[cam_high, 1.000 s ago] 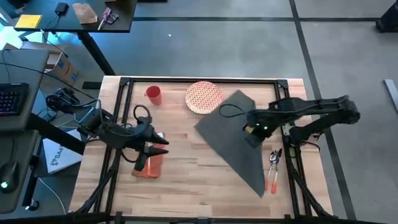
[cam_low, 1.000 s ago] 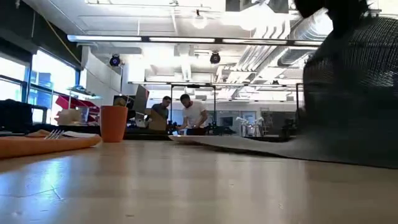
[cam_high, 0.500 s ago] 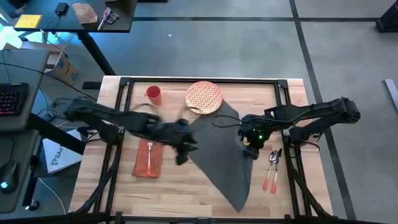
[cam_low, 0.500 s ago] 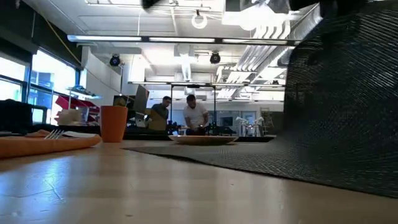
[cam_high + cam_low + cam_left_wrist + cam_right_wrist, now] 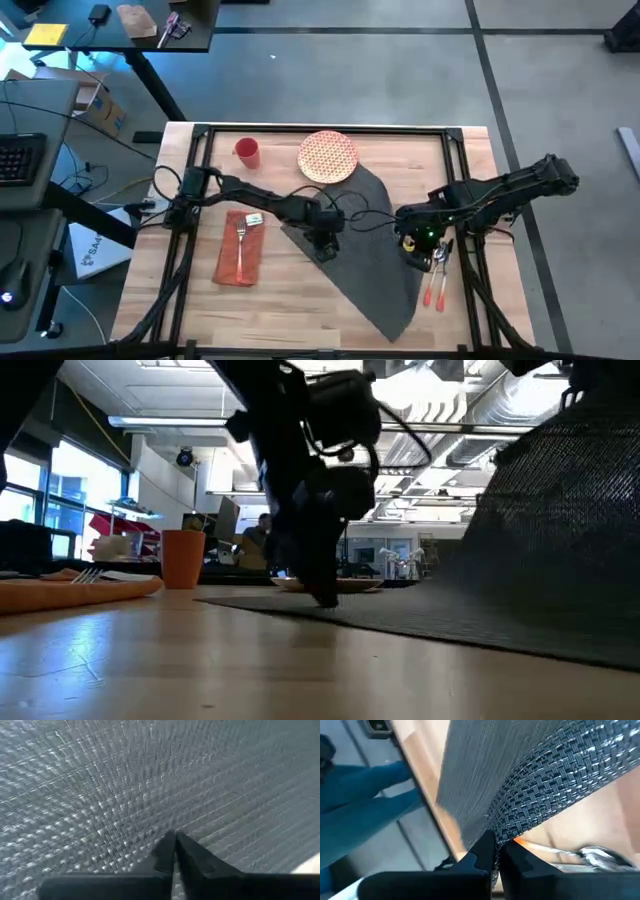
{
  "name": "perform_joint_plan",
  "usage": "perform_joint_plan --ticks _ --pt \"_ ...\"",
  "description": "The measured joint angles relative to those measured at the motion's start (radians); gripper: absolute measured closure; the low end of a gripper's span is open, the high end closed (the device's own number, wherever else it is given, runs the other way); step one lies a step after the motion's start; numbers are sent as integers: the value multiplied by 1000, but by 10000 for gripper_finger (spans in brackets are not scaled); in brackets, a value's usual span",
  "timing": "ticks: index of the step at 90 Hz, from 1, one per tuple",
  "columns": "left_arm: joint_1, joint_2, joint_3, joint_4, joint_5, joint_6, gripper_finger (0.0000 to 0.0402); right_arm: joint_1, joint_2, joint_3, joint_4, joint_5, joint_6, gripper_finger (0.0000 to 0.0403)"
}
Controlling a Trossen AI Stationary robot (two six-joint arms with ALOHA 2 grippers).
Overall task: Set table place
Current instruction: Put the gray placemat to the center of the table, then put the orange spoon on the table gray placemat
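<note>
From above I see the placemat (image 5: pixel 365 250) lying skewed across the table (image 5: pixel 300 300), its far corner by the plate (image 5: pixel 327 156); my left gripper (image 5: pixel 325 243) presses its left edge, my right gripper (image 5: pixel 415 245) has its right edge. Low down, that right side stands lifted. At the left wrist, fingers (image 5: pixel 165 852) closed together on the weave. At the right wrist, fingers (image 5: pixel 482 851) pinch the mat's edge.
</note>
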Motion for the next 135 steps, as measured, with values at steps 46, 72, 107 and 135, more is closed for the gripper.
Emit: perform_joint_plan --ticks 46,72,107,135 --pt "-168 -110 -13 -113 64 -379 401 -147 2 -1 -177 474 -121 403" --pt "-159 -145 -12 -109 67 -396 401 -161 3 -40 -53 364 -243 394" --pt "-169 -118 -132 -80 107 -398 401 -155 -74 -83 -154 383 -140 235" --pt "-275 -116 -157 -98 150 -465 401 -97 -177 -83 -141 453 27 180"
